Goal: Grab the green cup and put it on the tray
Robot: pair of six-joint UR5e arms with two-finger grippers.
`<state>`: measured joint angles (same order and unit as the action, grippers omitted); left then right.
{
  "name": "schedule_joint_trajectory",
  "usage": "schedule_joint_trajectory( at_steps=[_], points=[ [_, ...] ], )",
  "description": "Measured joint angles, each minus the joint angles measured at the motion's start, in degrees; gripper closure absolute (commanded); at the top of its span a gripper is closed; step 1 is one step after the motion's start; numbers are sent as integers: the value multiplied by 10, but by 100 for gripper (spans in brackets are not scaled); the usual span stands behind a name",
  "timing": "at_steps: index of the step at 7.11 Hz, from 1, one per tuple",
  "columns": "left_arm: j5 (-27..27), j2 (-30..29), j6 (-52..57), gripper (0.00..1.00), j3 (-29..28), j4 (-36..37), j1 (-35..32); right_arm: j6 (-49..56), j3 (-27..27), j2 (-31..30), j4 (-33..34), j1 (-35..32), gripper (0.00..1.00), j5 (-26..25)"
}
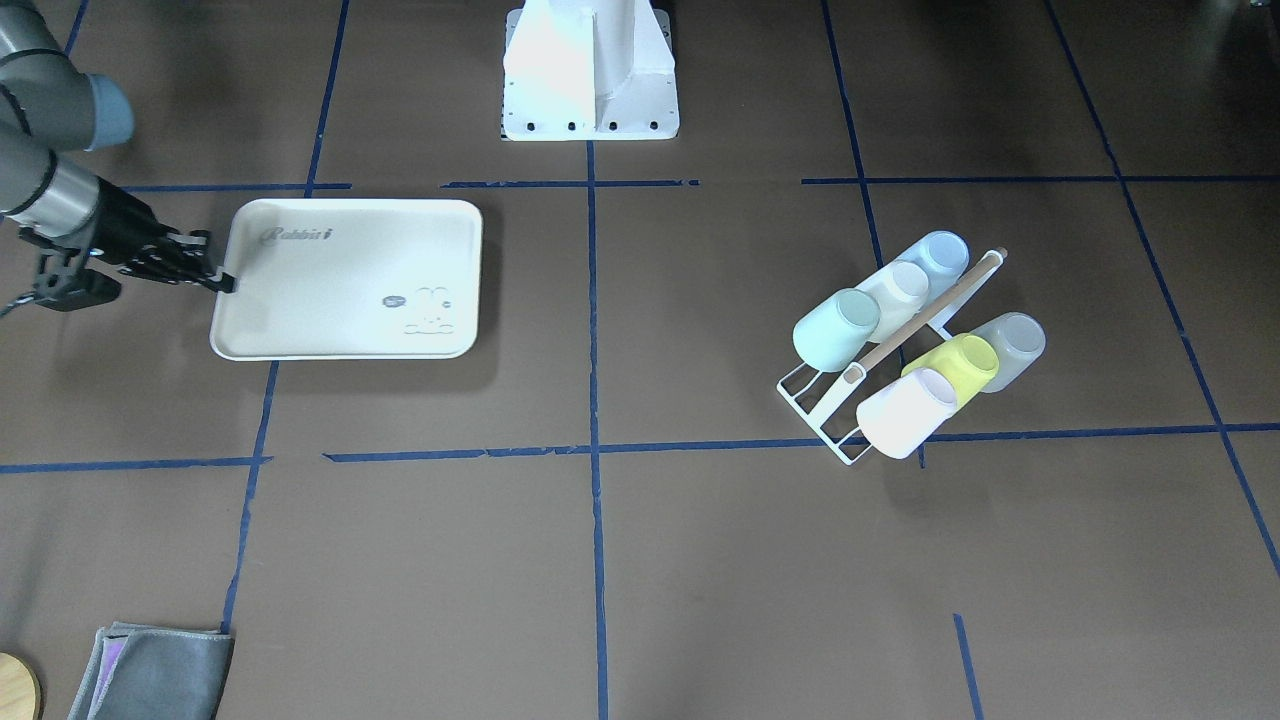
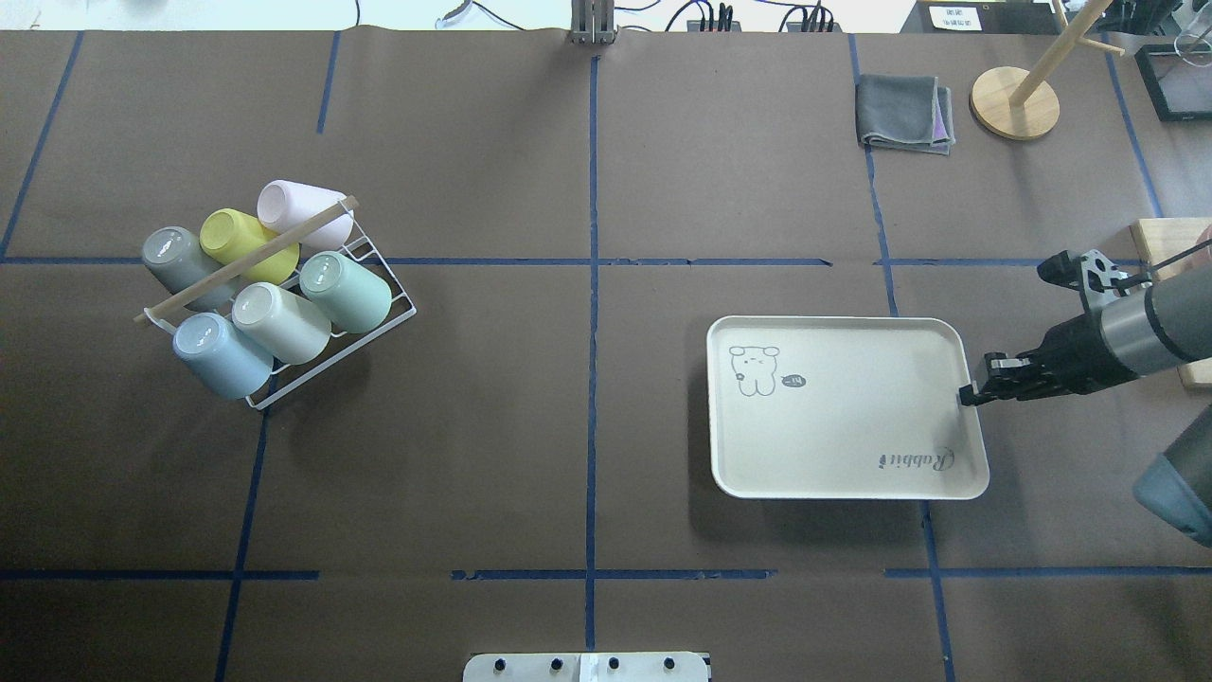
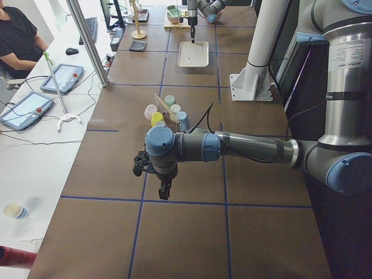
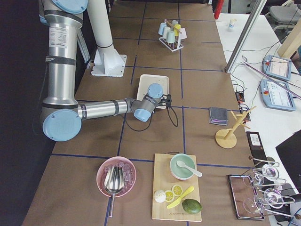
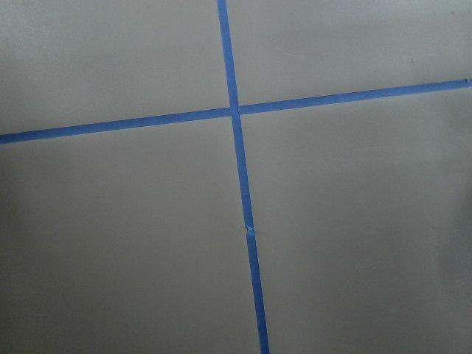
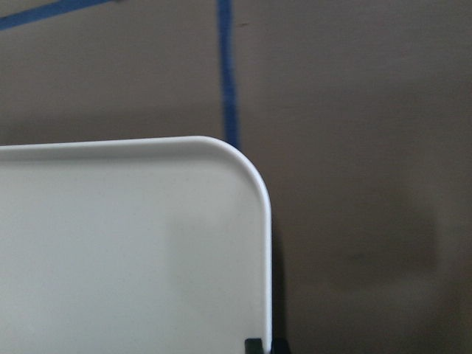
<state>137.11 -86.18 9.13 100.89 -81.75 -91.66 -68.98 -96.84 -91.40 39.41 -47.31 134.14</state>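
Observation:
The green cup is a pale mint tumbler standing upside down at the end of a white wire rack on the table's left half. The tray, cream with "Rabbit" script, is held up off the table over the right half. My right gripper is at the tray's right edge. In the right wrist view its fingertips sit on either side of the rim, shut on it. My left gripper hangs over bare table, far from the rack; I cannot tell if it is open or shut.
The rack also holds yellow-green, pink, grey, white and pale blue cups under a wooden rod. A grey cloth and a wooden stand are at the far right. A person sits beside the table.

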Motion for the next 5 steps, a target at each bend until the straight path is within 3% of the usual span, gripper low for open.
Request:
schedule_joint_trajectory(
  at_steps=[2, 5],
  points=[
    [0, 0, 0, 0, 0, -1, 1, -89, -2, 81, 29, 57, 100, -34],
    [1, 0, 0, 0, 0, -2, 1, -123, -3, 201, 165, 122, 100, -115]
  ],
)
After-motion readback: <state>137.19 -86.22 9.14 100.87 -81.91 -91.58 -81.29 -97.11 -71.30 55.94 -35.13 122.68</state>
